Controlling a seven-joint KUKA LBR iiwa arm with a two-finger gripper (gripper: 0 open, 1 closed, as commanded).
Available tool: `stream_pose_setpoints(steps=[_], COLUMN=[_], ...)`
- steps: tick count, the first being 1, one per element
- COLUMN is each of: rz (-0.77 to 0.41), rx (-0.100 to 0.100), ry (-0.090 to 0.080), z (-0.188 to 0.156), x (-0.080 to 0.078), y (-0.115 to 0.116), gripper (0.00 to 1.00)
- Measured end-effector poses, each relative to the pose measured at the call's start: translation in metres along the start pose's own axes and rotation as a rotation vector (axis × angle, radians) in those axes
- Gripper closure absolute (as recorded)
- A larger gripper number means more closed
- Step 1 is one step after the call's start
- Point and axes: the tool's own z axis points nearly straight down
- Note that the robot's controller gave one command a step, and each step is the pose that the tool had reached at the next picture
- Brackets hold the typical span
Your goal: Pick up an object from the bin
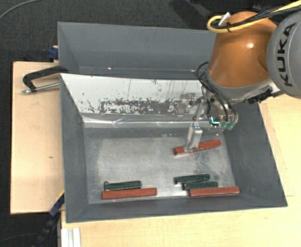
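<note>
Gripper (193,144) poised at the flat red-brown stick (211,144), seemingly touching left of its middle; stick's long axis runs left-right, right end slightly raised; claw's opening cannot be told.

The one camera looks steeply down from the near side, taking in the whole bin (140,48), with the arm (292,50) entering at right.

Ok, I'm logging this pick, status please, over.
Gripper low over the small red bar, right of centre. Left bar pair and right bar trio lie by the near wall, apart. Path clear.
</note>
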Motion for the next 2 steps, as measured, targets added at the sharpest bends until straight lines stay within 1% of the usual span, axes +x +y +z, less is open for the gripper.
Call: stream_pose_setpoints(steps=[1,2], rz=[0.084,0.083], rx=[0.000,-0.001], ry=[0.000,-0.008], z=[0.1567,0.1526], x=[0.0160,0.0137], y=[-0.0423,-0.0415], gripper=[0.00,1.00])
